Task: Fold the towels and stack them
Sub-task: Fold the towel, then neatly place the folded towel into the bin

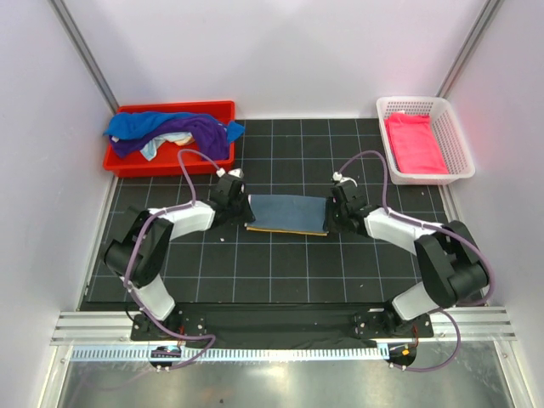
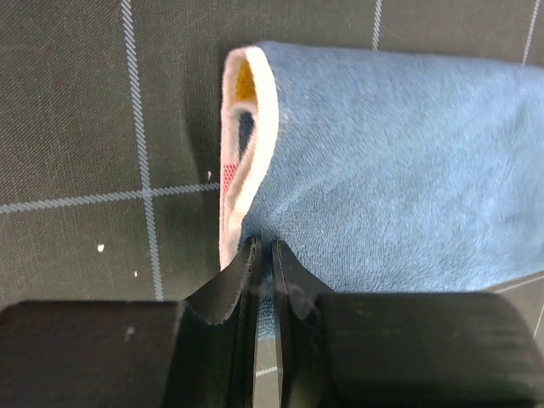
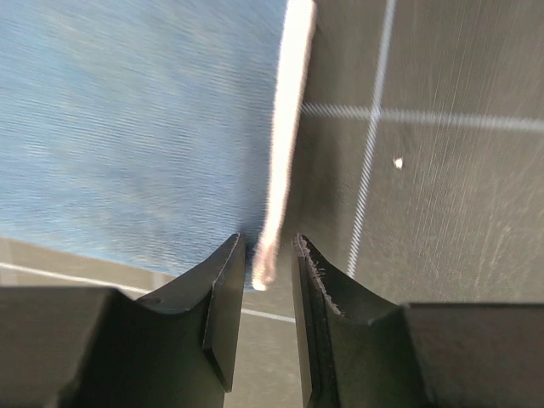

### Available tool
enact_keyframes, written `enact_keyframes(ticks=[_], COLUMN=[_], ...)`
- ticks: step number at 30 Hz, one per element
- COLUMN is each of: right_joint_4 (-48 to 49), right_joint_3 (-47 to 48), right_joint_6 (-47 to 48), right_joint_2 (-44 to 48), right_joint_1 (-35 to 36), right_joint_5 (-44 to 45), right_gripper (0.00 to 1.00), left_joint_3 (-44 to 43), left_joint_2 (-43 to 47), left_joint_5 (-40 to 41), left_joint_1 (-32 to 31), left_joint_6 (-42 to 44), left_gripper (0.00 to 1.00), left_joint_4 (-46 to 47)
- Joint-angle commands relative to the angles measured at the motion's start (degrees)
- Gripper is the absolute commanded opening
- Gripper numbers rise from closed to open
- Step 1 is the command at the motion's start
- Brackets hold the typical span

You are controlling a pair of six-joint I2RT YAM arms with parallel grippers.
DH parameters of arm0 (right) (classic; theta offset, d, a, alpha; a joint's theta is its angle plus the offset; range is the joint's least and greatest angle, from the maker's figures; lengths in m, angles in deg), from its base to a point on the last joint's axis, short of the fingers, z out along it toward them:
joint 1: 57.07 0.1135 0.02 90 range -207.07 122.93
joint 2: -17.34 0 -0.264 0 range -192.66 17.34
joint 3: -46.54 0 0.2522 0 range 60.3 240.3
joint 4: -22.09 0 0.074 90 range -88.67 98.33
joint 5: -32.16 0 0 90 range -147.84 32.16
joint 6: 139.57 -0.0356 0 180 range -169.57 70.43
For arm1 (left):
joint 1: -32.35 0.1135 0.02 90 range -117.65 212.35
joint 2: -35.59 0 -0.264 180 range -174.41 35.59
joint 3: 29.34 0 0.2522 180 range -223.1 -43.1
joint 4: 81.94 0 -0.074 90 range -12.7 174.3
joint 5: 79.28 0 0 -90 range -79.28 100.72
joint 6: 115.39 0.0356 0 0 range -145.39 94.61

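Two grippers flank the folded blue towel (image 1: 286,212) at centre frame. Left gripper (image 2: 263,248) is pinched onto its left corner; right gripper (image 3: 269,245) stands slightly parted, white hem (image 3: 290,127) between its jaws.

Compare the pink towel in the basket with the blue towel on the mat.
The pink towel lies in the white basket; the slate blue towel lies on the gridded mat. The pink towel looks one colour; the slate blue towel shows yellow along its near edge. Both are folded flat.
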Motion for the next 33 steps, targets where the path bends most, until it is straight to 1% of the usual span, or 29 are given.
enact_keyframes(ticks=[1,6,9,14,15,18,20,23,26,29,30,32,33], right_joint_4=[0.79,0.09,-1.32,-6.94,-7.64,-10.1,-10.11,-12.04,-14.15,-15.64,-16.6,-17.31,-17.58], right_joint_3=[-0.36,-0.18,0.61,5.35,6.14,9.13,11.33,16.42,22.39,28.72,30.56,35.84,39.07], right_joint_6=[-0.23,-0.23,-0.4,-0.49,-0.4,-0.84,-1.45,-3.04,-5.23,-7.69,-8.22,-9.8,-10.42], right_joint_2=[-1.84,-2.37,-0.79,2.55,3.6,4.48,4.05,0.89,-3.76,-9.38,-10.79,-15.26,-16.68], right_joint_1=[0.37,0.37,0.37,0.37,0.37,0.45,0.63,2.56,6.42,11.95,13.36,17.65,19.07], right_joint_5=[0.23,1.46,3.04,6.29,6.9,6.47,5.33,5.32,6.99,10.06,10.6,13.3,14.02], right_gripper=[0.35,0.34,0.34,0.35,0.35,0.35,0.36,0.36,0.36,0.36,0.35,0.35,0.35], left_joint_3=[-2.41,-3.46,-3.82,-5.31,-6.01,-7.06,-8.91,-10.84,-11.46,-11.37,-11.37,-11.11,-11.11], left_joint_2=[-1.67,-1.67,-0.79,2.55,3.07,4.39,4.48,5.27,7.2,12.29,15.44,19.49,23.6], left_joint_5=[1.67,1.76,1.67,1.67,3.84,5.79,7.2,10.28,11.69,14.06,14.41,15.29,15.99], left_joint_1=[-0.17,-0.17,-0.25,-0.25,-0.17,-0.25,-0.25,-0.08,0.01,0.27,0.45,0.54,0.54], left_joint_6=[-1.27,-1.18,-0.92,0.05,0.14,0.31,0.14,-1.26,-2.93,-4.08,-4.95,-5.57,-5.92], left_gripper=[0.14,0.14,0.16,0.2,0.21,0.23,0.23,0.25,0.25,0.26,0.27,0.28,0.29], left_joint_4=[-1.82,-3.4,-4.28,-6.22,-6.48,-7.45,-9.02,-12.0,-14.56,-18.69,-21.57,-23.79,-26.15])
